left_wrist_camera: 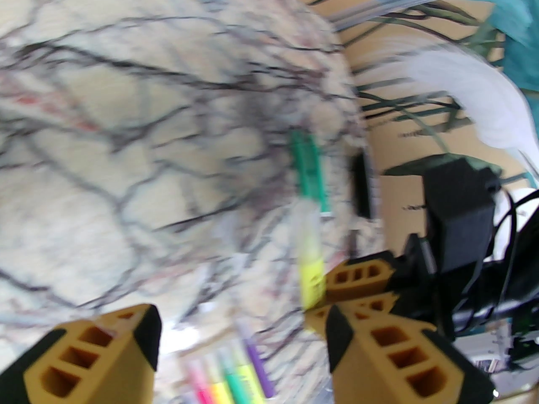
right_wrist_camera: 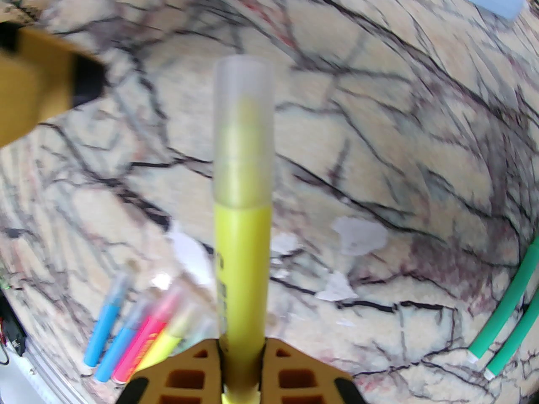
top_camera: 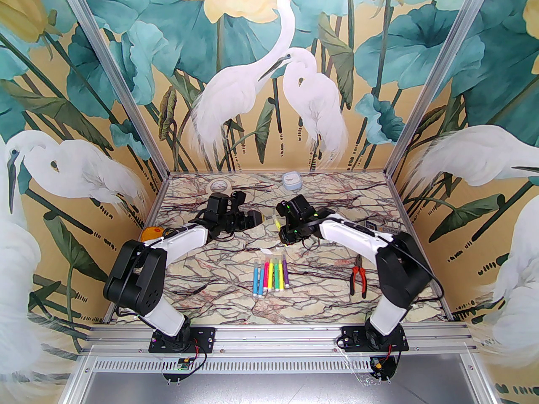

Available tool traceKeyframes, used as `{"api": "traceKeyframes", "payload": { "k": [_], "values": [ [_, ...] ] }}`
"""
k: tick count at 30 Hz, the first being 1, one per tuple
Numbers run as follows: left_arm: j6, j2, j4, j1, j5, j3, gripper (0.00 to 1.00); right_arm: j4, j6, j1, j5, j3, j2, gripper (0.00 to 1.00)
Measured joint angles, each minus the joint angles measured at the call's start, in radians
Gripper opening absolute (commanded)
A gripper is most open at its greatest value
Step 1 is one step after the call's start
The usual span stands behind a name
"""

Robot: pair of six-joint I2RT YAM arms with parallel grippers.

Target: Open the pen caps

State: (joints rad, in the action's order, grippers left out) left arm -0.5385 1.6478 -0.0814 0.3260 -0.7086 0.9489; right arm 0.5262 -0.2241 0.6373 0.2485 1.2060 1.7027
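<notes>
Near edge: aluminium rail [top_camera: 278, 336] carrying both arm bases. Beyond it, table [top_camera: 236, 309] in cream marble pattern, veined dark and reddish, with a few small white patches [right_wrist_camera: 358, 236] on the surface.

Mid-table: row of markers [top_camera: 271, 277] lying side by side, blue, pink, yellow, green and purple, pale caps at their far ends. Red-handled pliers [top_camera: 358, 277] well to the right.

Farther on: right gripper [right_wrist_camera: 242, 347] clamped on a yellow marker [right_wrist_camera: 242, 267] held clear of the table, frosted pen cap [right_wrist_camera: 243, 133] seated on its end. Left gripper [left_wrist_camera: 242, 333] facing it, fingers spread, nothing between them.

Far edge: tape roll [top_camera: 221, 184] and pale blue box [top_camera: 292, 180]. Behind: egret-and-lotus mural [top_camera: 269, 78] on three walls, framed by aluminium posts [top_camera: 429, 74].
</notes>
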Motion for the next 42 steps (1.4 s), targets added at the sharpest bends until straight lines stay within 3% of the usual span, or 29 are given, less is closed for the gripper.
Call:
{"api": "traceKeyframes", "payload": {
  "k": [8,18,25,31,33,38,42],
  "values": [
    [-0.071,0.01,-0.121,0.0,-0.127,0.003,0.62,-0.048,0.016,0.0,0.064,-0.029,-0.057,0.05],
    [-0.08,0.039,-0.133,0.034,-0.166,0.035,0.56,-0.072,0.02,0.0,0.117,-0.029,-0.078,0.05],
    [-0.08,0.043,-0.137,0.048,-0.171,0.062,0.42,-0.071,0.025,0.008,0.133,-0.029,-0.078,0.05],
    [-0.083,0.043,-0.136,0.047,-0.17,0.066,0.24,-0.072,0.035,0.011,0.142,-0.029,-0.078,0.05],
    [-0.082,0.045,-0.137,0.047,-0.17,0.066,0.19,-0.073,0.036,0.011,0.142,-0.029,-0.078,0.1],
    [-0.089,0.051,-0.139,0.047,-0.171,0.067,0.09,-0.076,0.032,0.011,0.14,-0.033,-0.08,0.34],
    [-0.104,0.052,-0.144,0.048,-0.186,0.067,0.04,-0.117,0.034,0.011,0.139,-0.042,-0.08,0.38]
  ]
}}
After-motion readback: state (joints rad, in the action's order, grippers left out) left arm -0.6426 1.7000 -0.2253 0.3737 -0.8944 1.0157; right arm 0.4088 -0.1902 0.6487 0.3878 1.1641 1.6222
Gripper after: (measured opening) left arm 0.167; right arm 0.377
